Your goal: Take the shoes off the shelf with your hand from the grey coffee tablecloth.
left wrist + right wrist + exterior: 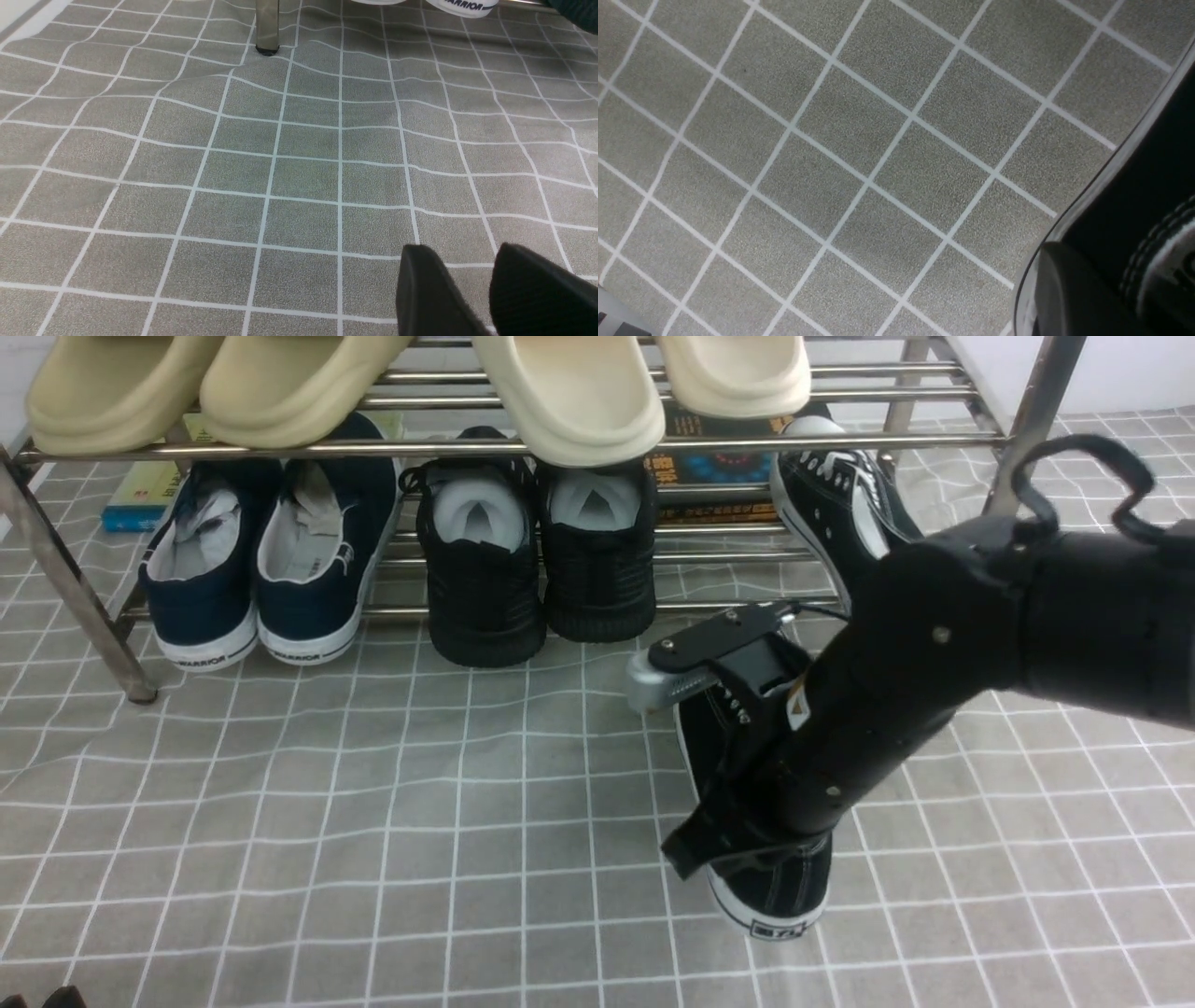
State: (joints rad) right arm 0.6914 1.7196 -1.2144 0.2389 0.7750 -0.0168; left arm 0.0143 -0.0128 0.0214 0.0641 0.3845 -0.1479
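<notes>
Where the right arm bends down, its right hand point(733, 845) sits at the heel of one black canvas sneaker point(775, 905) lying on the wrinkled, white-gridded tablecloth point(373, 803); whether it grips, I cannot tell. The other sneaker point(840, 495) leans on the steel-tube shelf point(467, 448). The left wrist view shows the left hand point(467, 254) narrowly parted and empty.

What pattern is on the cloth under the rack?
Grey-brown cloth with a thin white grid, clearest in the left wrist view.
</notes>
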